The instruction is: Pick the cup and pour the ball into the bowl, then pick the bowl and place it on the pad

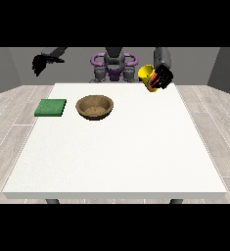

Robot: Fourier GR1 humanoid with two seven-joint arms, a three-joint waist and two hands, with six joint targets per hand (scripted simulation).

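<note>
With the robot hand at the view's right point(161, 78) grasping the tilted yellow plastic cup point(147, 74), I'd carry it over the round wooden bowl point(94, 107) before tipping further.

You are looking at a table point(116, 157) with the robot point(114, 63) standing behind its far edge. A pad point(51, 108) is lying flat on the table near the left edge of the view. A bowl point(94, 107) is sitting upright just to the right of the pad, apart from it. A cup point(147, 74) is hanging tilted above the far right corner, inside the hand at the view's right point(163, 78). The hand at the view's left point(42, 63) is hovering beyond the far left corner, behind the pad.
</note>
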